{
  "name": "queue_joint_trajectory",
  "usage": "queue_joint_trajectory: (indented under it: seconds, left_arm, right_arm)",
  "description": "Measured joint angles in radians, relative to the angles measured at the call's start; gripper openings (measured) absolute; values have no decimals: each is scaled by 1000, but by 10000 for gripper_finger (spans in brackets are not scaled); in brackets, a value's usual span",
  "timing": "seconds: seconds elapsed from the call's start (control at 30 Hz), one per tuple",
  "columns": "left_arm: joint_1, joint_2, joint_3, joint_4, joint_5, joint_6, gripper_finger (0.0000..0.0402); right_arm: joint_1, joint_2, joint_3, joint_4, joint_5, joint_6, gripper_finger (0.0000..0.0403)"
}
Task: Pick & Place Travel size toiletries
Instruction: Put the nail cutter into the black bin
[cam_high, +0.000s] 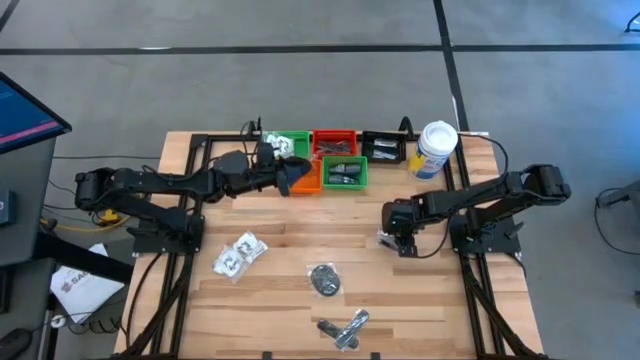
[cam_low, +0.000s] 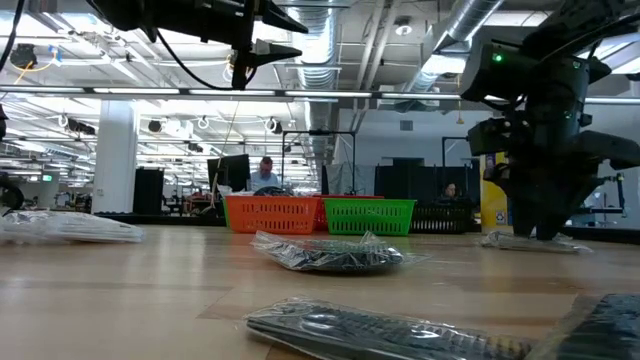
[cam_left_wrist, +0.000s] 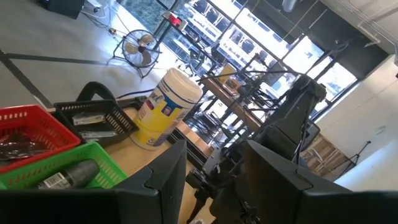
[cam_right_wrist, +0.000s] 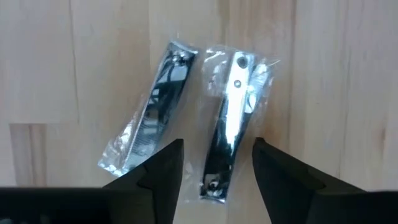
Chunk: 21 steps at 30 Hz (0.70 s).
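The right claw (cam_right_wrist: 214, 171) hung low over the wooden table (cam_high: 290, 290), pointing down, its two dark fingers apart with nothing between them. Right under it lay a shiny silver nail clipper in a clear packet (cam_right_wrist: 230, 124), flat on the wood, with its long side running straight away from the claw through the gap between the fingers. It looked lined up that way so the fingers could close on its thin sides. Just beside it lay a second clipper in its own packet (cam_right_wrist: 158, 106), tilted. Far across the table, the left claw (cam_left_wrist: 211, 177) waited high by the little green basket (cam_left_wrist: 93, 171), fingers apart and empty.
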Motion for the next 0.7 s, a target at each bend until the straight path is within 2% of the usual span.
queue_joint_trajectory:
  seconds: [0.27,0.53,0.7]
  left_arm:
    - [0,0,0,0,5,-1,154]
    - [0,0,0,0,4,-2,154]
    - [0,0,0,0,4,-2,154]
  right_arm:
    - [-25,0,-33,54,-10,-1,155]
    - [-44,-1,-40,67,-37,22,150]
    - [-44,-1,-41,67,-37,22,121]
